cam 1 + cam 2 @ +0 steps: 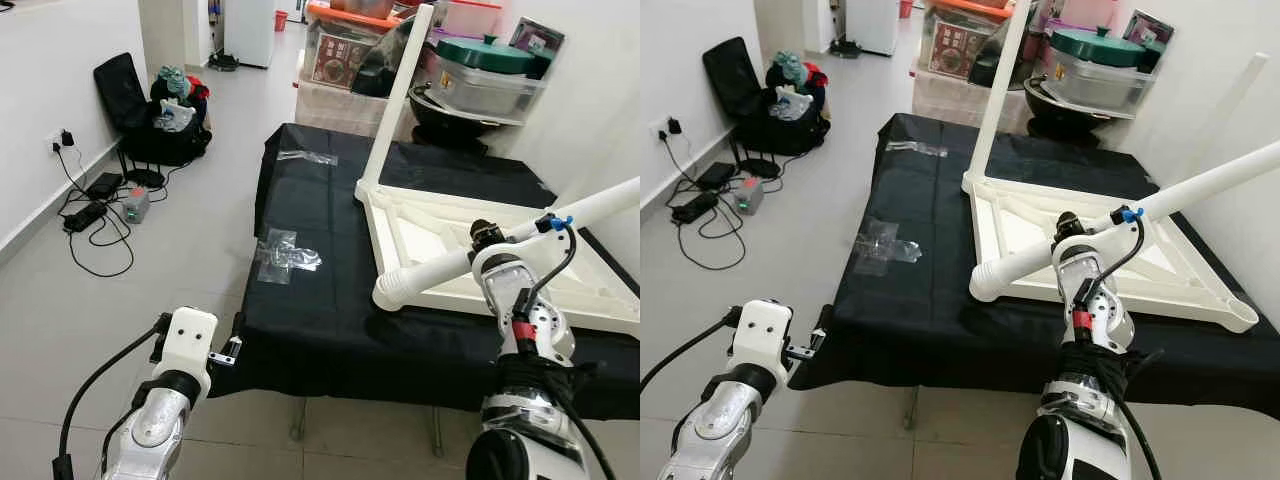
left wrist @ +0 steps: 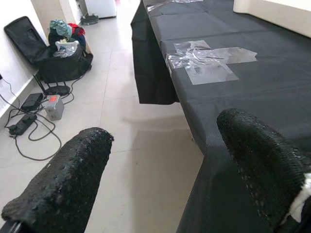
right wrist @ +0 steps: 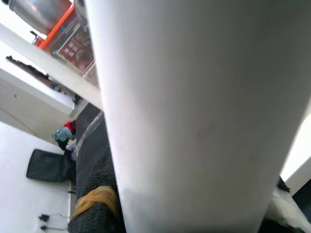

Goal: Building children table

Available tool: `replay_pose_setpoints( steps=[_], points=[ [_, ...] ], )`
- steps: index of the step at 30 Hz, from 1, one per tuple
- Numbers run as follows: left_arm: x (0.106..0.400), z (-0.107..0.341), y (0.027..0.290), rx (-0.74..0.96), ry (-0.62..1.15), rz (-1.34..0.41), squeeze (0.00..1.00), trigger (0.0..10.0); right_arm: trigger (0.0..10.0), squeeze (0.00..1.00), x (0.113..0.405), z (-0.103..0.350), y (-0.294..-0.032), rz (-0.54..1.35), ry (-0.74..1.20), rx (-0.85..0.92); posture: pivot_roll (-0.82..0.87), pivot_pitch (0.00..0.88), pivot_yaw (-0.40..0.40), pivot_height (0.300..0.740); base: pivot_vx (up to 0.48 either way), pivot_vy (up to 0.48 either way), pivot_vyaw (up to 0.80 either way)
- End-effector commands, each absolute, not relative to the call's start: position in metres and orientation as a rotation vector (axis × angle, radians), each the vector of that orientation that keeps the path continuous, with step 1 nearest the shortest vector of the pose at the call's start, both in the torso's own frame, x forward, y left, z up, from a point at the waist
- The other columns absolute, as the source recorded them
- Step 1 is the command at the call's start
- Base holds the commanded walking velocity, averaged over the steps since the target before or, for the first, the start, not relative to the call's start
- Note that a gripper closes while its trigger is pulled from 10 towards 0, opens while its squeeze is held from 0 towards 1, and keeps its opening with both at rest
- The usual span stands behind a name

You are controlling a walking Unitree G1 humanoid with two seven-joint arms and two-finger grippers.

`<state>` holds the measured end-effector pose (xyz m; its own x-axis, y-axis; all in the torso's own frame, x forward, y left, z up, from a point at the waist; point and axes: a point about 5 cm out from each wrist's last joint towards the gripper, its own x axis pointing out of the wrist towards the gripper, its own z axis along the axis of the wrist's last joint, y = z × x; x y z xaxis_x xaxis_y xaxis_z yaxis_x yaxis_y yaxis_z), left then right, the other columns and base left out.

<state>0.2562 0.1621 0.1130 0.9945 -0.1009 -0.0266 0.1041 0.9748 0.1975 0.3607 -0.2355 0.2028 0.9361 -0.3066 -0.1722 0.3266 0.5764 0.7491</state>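
Your right gripper (image 1: 487,243) is clamped on the white leg (image 1: 500,245) mid-right; your left gripper (image 1: 236,338), jaws apart, hovers lower left beside the table (image 1: 330,330).

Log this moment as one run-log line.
right end effector: holding loose table leg | left end effector: open, idle | tabletop: upside down, two legs fitted

I count one white tabletop frame (image 1: 480,255) lying upside down on the bench (image 1: 330,330), and three white legs: two upright (image 1: 400,95), one slanted (image 1: 440,270). Patches of clear tape lie beside that frame.
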Motion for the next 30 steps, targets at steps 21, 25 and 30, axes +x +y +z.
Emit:
replay_pose_setpoints(
  steps=[21,25,30],
  points=[
    [0.258,0.127,0.167,0.15,-0.072,-0.057,0.0,10.0,10.0,0.0,0.34,0.26,-0.188,-0.039,-0.26,0.276,0.11,0.0,-0.17,0.74,0.0,0.0,0.0],
    [0.258,0.128,0.168,0.15,-0.082,-0.052,0.0,10.0,10.0,0.0,0.342,0.249,-0.191,-0.094,-0.171,0.262,0.11,0.0,-0.168,0.74,0.0,0.0,0.0],
    [0.258,0.129,0.168,0.151,-0.085,-0.054,0.0,10.0,10.0,0.0,0.344,0.241,-0.192,-0.128,-0.104,0.225,0.11,0.0,-0.168,0.74,0.0,0.0,0.0]
  ],
)
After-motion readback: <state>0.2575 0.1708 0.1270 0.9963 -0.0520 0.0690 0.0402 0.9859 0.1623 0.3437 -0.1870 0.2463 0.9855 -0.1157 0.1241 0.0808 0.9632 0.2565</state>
